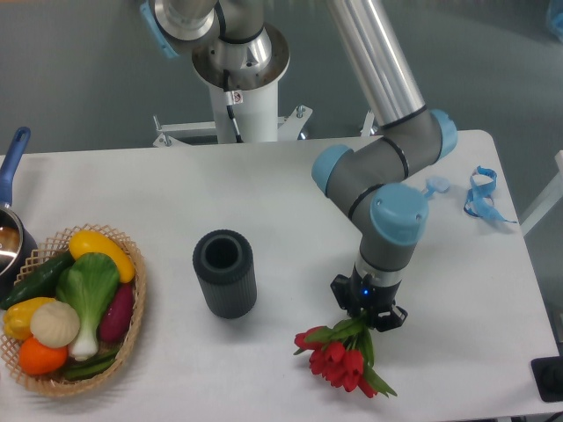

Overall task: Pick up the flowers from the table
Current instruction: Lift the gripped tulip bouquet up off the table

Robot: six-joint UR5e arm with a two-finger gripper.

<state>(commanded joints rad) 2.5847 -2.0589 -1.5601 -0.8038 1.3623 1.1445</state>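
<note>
The flowers (339, 360), red tulips with green leaves, hang blossoms-down just under my gripper (367, 315) near the front right of the white table (264, 193). The gripper's fingers are closed around the green stems, whose upper ends are hidden inside it. The blossoms appear slightly raised off the tabletop, though I cannot tell whether their tips still touch it.
A dark grey ribbed cylinder (225, 273) stands upright left of the gripper. A wicker basket of vegetables (70, 308) sits at the front left, beside a pot with a blue handle (9, 176). Curly blue ribbons (482, 195) lie at the back right.
</note>
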